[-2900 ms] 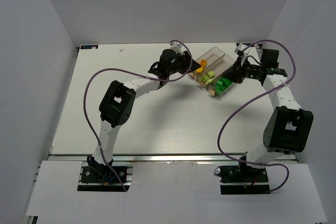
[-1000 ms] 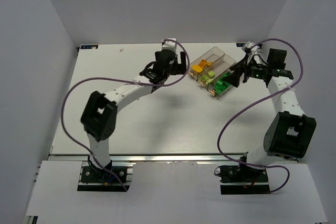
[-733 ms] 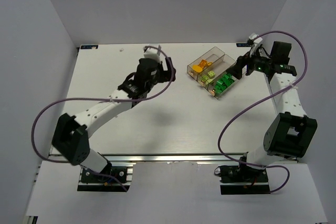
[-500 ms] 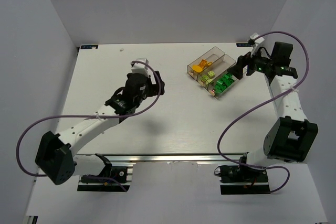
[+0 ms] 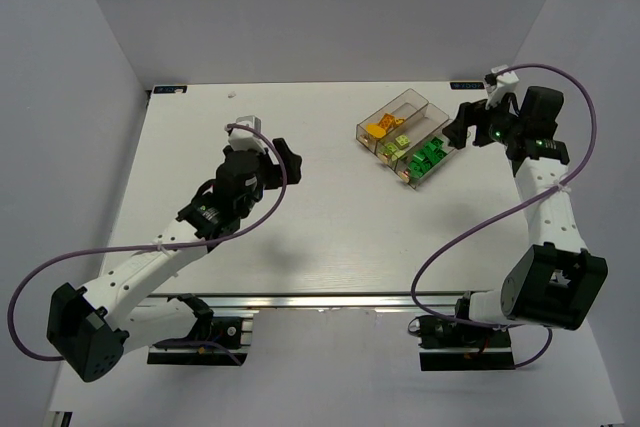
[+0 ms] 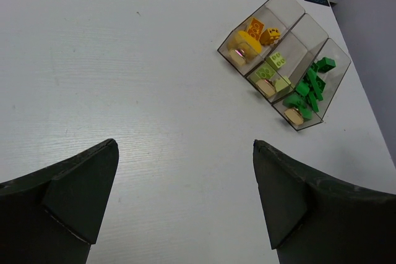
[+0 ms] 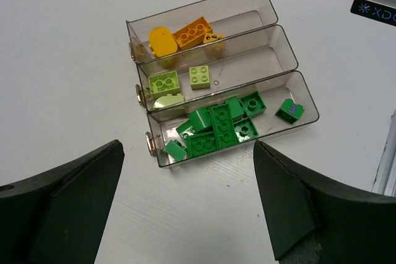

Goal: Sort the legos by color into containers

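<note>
The containers (image 7: pixel 253 60) are three clear smoky bins joined side by side, far right on the table (image 5: pixel 415 107). One bin holds orange-yellow legos (image 7: pixel 189 32), the middle one pale lime legos (image 7: pixel 164 83), and the third several dark green legos (image 7: pixel 223 129). My right gripper (image 7: pixel 187 145) hovers open and empty just beside the green bin, to the right of the bins in the top view (image 5: pixel 458 127). My left gripper (image 6: pixel 184 146) is open and empty over bare table, well left of the bins (image 5: pixel 283 167). The left wrist view shows the bins (image 6: pixel 281 13) at upper right.
White table (image 5: pixel 330 217) enclosed by pale walls on the left, back and right. A small dark label (image 7: pixel 374 12) lies on the table at the far right corner behind the bins. Purple cables loop off both arms.
My left gripper has pulled back from the orange bin to the left and toward the near side. My right gripper has backed a little right, away from the green bin. Both opened wide.
</note>
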`<state>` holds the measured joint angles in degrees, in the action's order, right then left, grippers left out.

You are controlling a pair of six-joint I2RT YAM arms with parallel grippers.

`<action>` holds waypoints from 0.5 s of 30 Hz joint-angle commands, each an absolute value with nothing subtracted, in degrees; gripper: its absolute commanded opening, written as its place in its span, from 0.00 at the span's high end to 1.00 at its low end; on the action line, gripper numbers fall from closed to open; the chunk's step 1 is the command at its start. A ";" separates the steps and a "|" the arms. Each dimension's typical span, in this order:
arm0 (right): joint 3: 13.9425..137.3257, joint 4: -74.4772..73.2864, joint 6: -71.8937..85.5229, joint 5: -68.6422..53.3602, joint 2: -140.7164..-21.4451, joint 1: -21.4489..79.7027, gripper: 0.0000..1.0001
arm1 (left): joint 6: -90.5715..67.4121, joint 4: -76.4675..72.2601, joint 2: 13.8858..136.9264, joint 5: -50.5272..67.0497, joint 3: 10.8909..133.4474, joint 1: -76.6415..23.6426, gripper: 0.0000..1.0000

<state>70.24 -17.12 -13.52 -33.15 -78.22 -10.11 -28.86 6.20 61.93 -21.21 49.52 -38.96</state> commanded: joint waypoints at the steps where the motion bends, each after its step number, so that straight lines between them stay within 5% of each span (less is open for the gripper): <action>1: 69.53 -15.99 -11.86 -30.23 -76.20 -10.37 0.11 | -29.53 7.03 60.73 -20.83 49.31 -39.02 0.02; 15: 66.01 -15.56 -12.30 -33.57 -74.79 -10.37 0.11 | -29.71 8.26 57.92 -21.62 48.34 -39.02 0.02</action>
